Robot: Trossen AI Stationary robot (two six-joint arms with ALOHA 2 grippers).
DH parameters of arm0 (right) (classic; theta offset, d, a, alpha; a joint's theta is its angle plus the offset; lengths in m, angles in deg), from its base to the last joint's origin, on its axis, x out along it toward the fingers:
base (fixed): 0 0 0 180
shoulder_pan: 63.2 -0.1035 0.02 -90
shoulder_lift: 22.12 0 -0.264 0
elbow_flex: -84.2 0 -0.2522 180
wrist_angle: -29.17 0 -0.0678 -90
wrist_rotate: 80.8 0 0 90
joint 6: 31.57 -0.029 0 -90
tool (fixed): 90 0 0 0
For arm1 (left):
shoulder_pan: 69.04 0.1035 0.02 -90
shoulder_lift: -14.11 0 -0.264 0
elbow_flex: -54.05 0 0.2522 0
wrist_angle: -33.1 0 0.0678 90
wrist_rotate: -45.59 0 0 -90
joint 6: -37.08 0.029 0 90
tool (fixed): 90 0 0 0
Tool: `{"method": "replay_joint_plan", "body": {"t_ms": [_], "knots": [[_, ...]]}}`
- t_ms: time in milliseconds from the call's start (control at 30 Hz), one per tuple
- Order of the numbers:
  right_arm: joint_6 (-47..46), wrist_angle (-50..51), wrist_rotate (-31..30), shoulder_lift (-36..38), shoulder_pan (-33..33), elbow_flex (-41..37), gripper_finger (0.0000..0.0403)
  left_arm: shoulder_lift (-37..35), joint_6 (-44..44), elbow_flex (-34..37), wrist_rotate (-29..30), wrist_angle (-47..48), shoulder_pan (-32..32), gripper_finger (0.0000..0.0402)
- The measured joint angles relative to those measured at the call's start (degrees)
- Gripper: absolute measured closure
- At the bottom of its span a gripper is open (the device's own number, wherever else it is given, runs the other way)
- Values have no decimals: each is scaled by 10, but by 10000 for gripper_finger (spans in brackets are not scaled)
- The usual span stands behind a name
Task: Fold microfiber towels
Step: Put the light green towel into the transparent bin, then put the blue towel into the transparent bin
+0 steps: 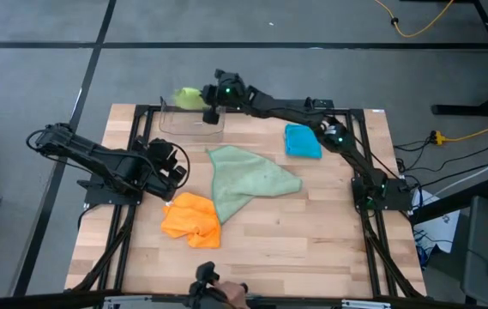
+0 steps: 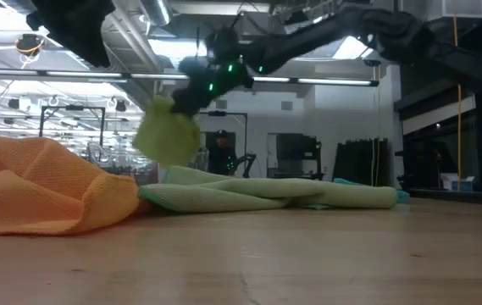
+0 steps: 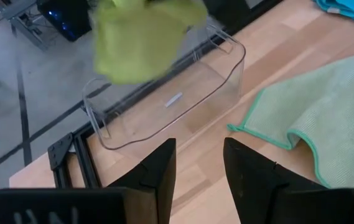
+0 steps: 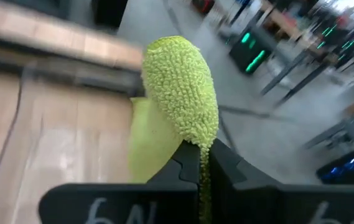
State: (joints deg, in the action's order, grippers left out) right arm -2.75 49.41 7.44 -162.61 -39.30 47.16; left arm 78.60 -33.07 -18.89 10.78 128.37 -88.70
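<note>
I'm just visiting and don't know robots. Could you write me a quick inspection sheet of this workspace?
Surface: wooden table, on a dark frame.
Job's things: lime green towel held in the air above the clear bin; sage green towel partly folded mid-table; orange towel crumpled beside it; teal towel folded at the far side.
Clutter: nothing seen.
Grippers: right gripper shut on the lime green towel; left gripper open, empty, facing the bin.
Cables: yellow cable on the floor.
Surroundings: grey floor; a room with equipment behind.
</note>
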Motion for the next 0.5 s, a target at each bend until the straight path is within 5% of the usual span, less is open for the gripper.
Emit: {"method": "replay_joint_plan", "body": {"t_ms": [100,500], "knots": [[0,27,0,-18,-4,0,376,0,2,0,-1,0,0,276],[-13,83,-12,-4,-31,39,181,0,2,0,-4,0,0,276]]}}
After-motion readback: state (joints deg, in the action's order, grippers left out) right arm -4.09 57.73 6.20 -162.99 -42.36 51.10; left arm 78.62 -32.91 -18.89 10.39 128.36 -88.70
